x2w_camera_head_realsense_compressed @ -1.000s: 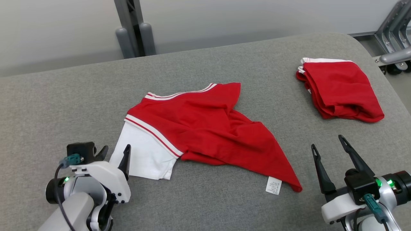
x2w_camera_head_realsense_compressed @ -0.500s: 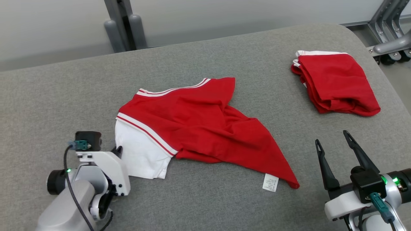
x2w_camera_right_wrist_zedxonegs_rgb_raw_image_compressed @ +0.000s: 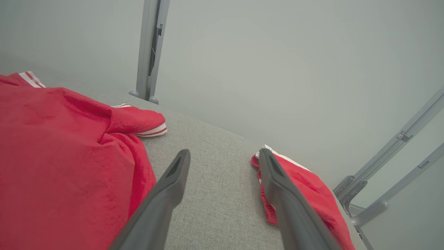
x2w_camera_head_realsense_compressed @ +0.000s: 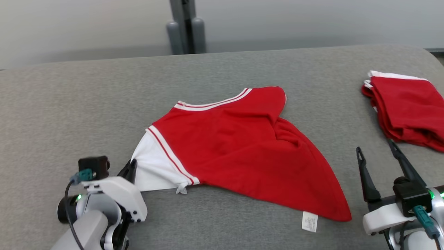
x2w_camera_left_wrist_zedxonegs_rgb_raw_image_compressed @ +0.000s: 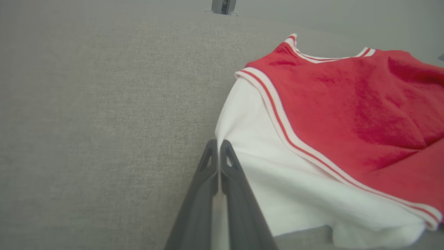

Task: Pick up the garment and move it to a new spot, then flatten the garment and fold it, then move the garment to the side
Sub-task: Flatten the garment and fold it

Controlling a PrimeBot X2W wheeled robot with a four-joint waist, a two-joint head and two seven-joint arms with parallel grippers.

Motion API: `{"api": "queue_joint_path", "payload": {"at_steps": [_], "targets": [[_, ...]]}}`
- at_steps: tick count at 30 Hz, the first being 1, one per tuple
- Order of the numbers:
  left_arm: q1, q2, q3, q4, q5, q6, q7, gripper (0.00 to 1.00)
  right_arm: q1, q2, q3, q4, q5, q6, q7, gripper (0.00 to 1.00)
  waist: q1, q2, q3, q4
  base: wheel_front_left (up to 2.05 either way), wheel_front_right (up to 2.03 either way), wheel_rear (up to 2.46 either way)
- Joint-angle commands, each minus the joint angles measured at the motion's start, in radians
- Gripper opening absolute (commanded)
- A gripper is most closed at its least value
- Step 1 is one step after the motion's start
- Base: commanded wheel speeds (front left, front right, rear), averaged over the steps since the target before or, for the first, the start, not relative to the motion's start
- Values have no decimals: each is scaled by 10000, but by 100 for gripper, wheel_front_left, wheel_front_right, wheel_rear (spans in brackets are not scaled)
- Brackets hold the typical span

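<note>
The left gripper (x2w_camera_head_realsense_compressed: 130, 167) clamps its jaws on the white sleeve (x2w_camera_head_realsense_compressed: 152, 166) of the red shirt (x2w_camera_head_realsense_compressed: 242, 149) lying crumpled mid-way across the counter (x2w_camera_head_realsense_compressed: 69, 104), the pick-up apparently under way (right gripper (x2w_camera_head_realsense_compressed: 374, 146) idle, jaws wide), with a release of the sleeve almost in place likely next.

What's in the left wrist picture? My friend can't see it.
The left arm's dark jaws are pinched shut on the edge of the white sleeve of a red shirt. The shirt spreads to their right over a grey fabric surface.
</note>
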Motion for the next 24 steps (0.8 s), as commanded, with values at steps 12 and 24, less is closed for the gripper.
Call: {"api": "queue_joint_path", "payload": {"at_steps": [12, 24], "targets": [[2483, 476, 671, -1991, -680, 1137, -676, 0, -238, -57, -1286, -425, -81, -2, 122, 100, 0, -1, -317, 1209, 0, 0, 0], [2952, 447, 1444, -3362, 15, 1256, -2044, 100, -119, -55, -1647, -719, 1267, -2, 357, 100, 0, -1, -704, 711, 0, 0, 0]]}}
